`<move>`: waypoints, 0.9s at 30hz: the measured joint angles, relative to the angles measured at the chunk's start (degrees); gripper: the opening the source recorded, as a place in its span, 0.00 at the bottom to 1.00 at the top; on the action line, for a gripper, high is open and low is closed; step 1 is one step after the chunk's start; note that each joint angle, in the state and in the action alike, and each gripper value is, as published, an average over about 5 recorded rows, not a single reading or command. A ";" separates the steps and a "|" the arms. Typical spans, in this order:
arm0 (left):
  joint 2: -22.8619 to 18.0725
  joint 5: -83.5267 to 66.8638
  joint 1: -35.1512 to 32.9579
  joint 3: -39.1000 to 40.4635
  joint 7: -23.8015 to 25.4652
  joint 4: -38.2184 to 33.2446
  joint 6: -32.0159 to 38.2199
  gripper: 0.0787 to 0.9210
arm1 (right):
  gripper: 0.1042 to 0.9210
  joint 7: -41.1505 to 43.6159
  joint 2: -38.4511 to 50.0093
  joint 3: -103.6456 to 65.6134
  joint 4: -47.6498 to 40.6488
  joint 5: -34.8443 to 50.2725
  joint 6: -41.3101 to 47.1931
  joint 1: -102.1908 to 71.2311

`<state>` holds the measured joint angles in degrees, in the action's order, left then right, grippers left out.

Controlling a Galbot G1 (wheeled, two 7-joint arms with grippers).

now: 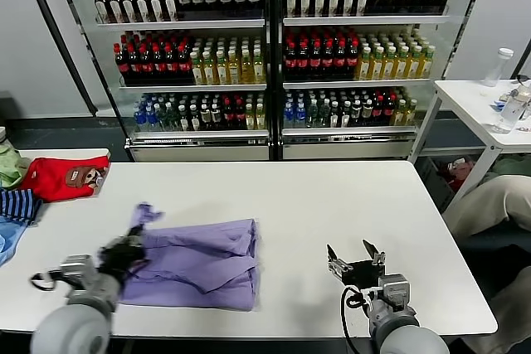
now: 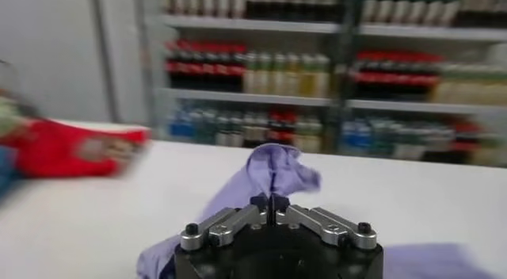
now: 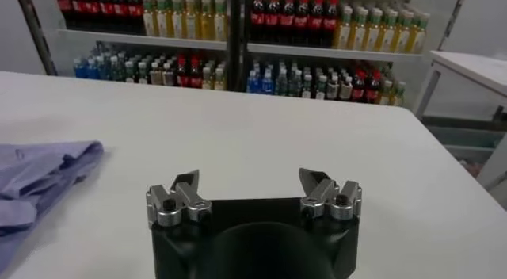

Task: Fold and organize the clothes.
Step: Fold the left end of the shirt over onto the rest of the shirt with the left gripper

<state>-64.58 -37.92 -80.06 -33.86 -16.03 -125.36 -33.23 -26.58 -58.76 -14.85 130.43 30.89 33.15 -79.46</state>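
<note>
The lavender T-shirt [image 1: 206, 261] lies partly folded on the white table [image 1: 332, 205], left of the middle. My left gripper [image 1: 124, 248] is shut on the shirt's left edge and lifts a bunch of its cloth [image 2: 269, 171] above the table. That raised cloth also shows in the head view [image 1: 143, 215]. My right gripper [image 1: 355, 261] is open and empty, low over the table's front right, apart from the shirt. The shirt's right edge shows in the right wrist view [image 3: 40, 181]. No print shows on the shirt.
A red garment with a brown patch [image 1: 65, 177] and a blue striped garment [image 1: 18, 205] lie at the table's far left. Drink shelves [image 1: 274, 47] stand behind. A second white table with bottles [image 1: 489, 105] and a seated person [image 1: 489, 205] are at the right.
</note>
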 measured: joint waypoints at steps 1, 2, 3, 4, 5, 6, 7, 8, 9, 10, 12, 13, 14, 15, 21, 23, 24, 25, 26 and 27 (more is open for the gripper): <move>-0.72 -0.14 0.45 1.44 0.18 -0.10 -0.01 0.02 | 0.88 0.01 -0.06 -0.09 0.07 -0.06 0.00 -0.15; -1.46 -0.22 0.96 2.87 0.32 -0.12 -0.02 0.02 | 0.88 0.01 -0.12 -0.17 0.12 -0.13 0.00 -0.30; -2.18 -0.24 1.50 4.27 0.43 -0.05 -0.04 0.02 | 0.88 0.02 -0.17 -0.27 0.16 -0.20 0.00 -0.46; -2.87 -0.20 2.03 5.57 0.52 0.10 -0.05 0.02 | 0.88 0.03 -0.22 -0.35 0.20 -0.26 0.00 -0.61; -3.55 -0.12 2.57 6.87 0.60 0.32 -0.06 0.02 | 0.88 0.04 -0.27 -0.43 0.23 -0.31 0.00 -0.74; -4.21 0.00 3.10 8.10 0.66 0.61 -0.07 0.02 | 0.88 0.04 -0.32 -0.50 0.25 -0.35 0.00 -0.84; -4.85 0.15 3.61 9.22 0.68 0.95 -0.08 0.02 | 0.88 0.05 -0.38 -0.55 0.27 -0.38 0.00 -0.92; -5.48 0.31 4.14 10.32 0.68 1.34 -0.08 0.02 | 0.88 0.05 -0.44 -0.57 0.28 -0.39 0.00 -0.98; -6.09 0.49 4.68 11.35 0.66 1.75 -0.09 0.02 | 0.88 0.05 -0.49 -0.57 0.28 -0.42 0.00 -1.02; -6.70 0.70 5.20 12.30 0.64 2.15 -0.09 0.03 | 0.88 0.06 -0.55 -0.55 0.28 -0.44 0.00 -1.05; -7.93 1.17 6.18 14.14 0.60 2.83 -0.09 0.05 | 0.88 0.06 -0.64 -0.45 0.27 -0.50 0.00 -1.04; -8.52 1.45 6.58 14.97 0.60 3.06 -0.07 0.07 | 0.88 0.06 -0.68 -0.38 0.26 -0.53 0.00 -1.01; -9.08 1.75 6.91 15.77 0.66 3.21 -0.02 0.10 | 0.88 0.07 -0.71 -0.30 0.24 -0.56 0.00 -0.98; -9.57 2.08 7.17 16.48 0.71 3.30 0.07 0.13 | 0.88 0.08 -0.75 -0.23 0.22 -0.59 0.00 -0.95; -10.60 4.13 7.66 18.17 1.10 2.37 1.35 0.33 | 0.88 0.16 -0.82 -0.21 0.22 -0.68 0.00 -1.18; -10.15 4.71 7.34 17.40 1.13 1.36 1.84 0.40 | 0.88 0.24 -0.82 -0.29 0.22 -0.70 0.00 -1.25; -9.76 5.00 7.05 16.67 1.09 0.89 2.03 0.43 | 0.88 0.28 -0.82 -0.32 0.22 -0.70 0.00 -1.27; -9.26 5.28 6.69 15.75 1.07 0.54 2.18 0.47 | 0.88 0.32 -0.83 -0.33 0.22 -0.71 0.00 -1.29; -8.65 5.54 6.25 14.60 1.09 0.36 2.28 0.50 | 0.88 0.36 -0.85 -0.32 0.20 -0.71 0.00 -1.29; -7.97 5.80 5.73 13.30 1.15 0.37 2.32 0.54 | 0.88 0.40 -0.88 -0.29 0.17 -0.72 0.00 -1.27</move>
<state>-72.55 -32.12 -74.33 -20.57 -14.88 -124.99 -30.91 -26.18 -59.65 -15.14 130.60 30.17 33.15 -80.73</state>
